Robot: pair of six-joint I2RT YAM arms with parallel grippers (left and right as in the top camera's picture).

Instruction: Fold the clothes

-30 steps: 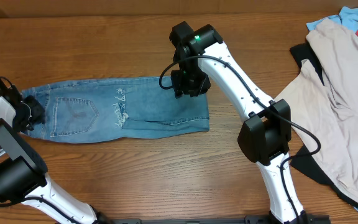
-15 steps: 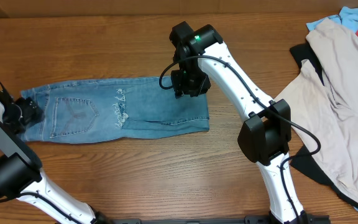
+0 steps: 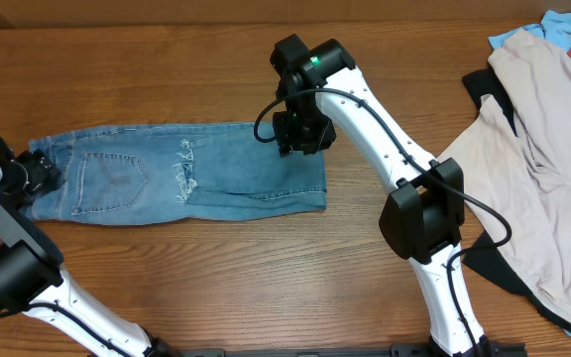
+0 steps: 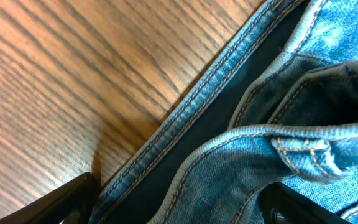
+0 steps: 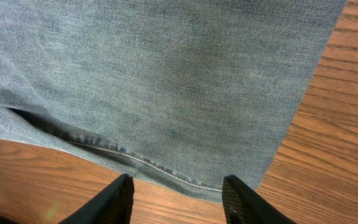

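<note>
Denim jeans (image 3: 201, 183) tugged flat toward the table (image 3: 167, 288) left edge; left gripper (image 4: 179, 202) just released the waistband (image 4: 260, 134), now spread; right gripper (image 5: 178, 186) spread too, so next fold can start.

The jeans (image 3: 176, 183) lie flat on the table (image 3: 266, 288), left of centre. They run lengthwise left to right, with the waistband (image 4: 253, 134) at the left end. A garment pile (image 3: 543, 169) lies at the table's right edge, well apart from the jeans.
</note>
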